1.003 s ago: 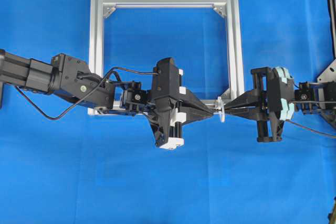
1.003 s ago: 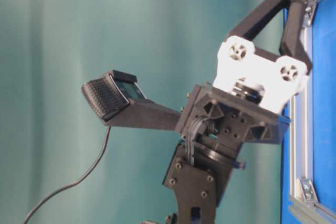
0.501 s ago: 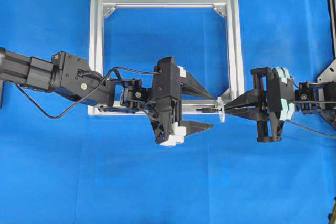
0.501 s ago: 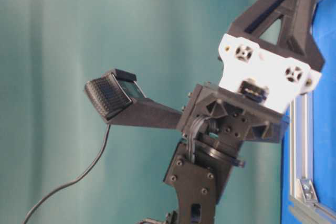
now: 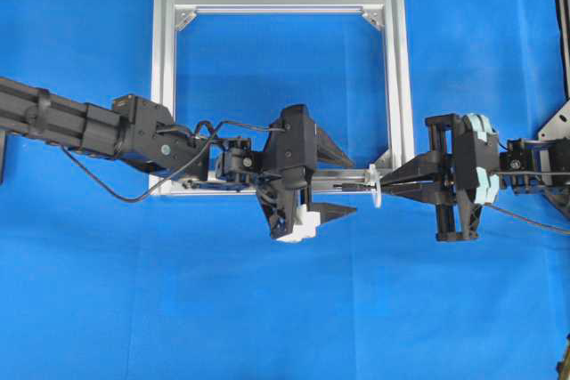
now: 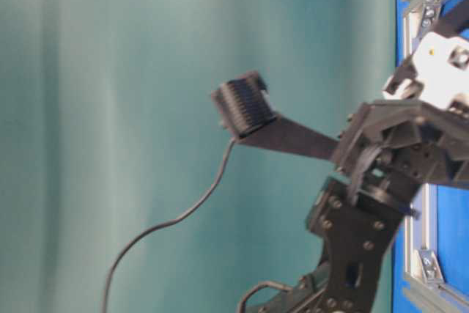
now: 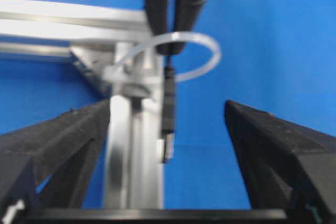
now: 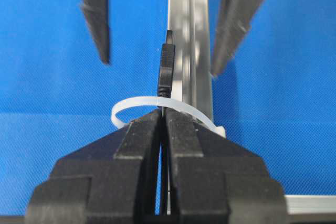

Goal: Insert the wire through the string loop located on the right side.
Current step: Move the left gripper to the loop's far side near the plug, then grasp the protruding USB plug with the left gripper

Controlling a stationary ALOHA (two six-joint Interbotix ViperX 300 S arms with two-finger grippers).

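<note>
The wire's dark plug (image 5: 353, 188) pokes leftward through the white string loop (image 5: 377, 191) at the aluminium frame's (image 5: 163, 86) lower right corner. My right gripper (image 5: 386, 186) is shut on the wire just right of the loop. In the right wrist view the shut gripper (image 8: 164, 116) sits right behind the loop (image 8: 131, 104), and the plug (image 8: 166, 69) sticks out past it. My left gripper (image 5: 343, 184) is open, its fingers on either side of the plug without touching it. In the left wrist view the plug (image 7: 168, 114) hangs free in front of the loop (image 7: 212, 51).
The square frame lies flat on the blue table (image 5: 267, 309), and its bottom rail (image 8: 190, 35) runs right beside the plug. The left arm (image 5: 80, 126) reaches across the frame's lower left corner. The frame's rail (image 6: 421, 240) also shows at table level.
My left gripper opened and let go of the plug, then its wrist turned and dropped a little. The right gripper stayed still, holding the wire in the loop.
</note>
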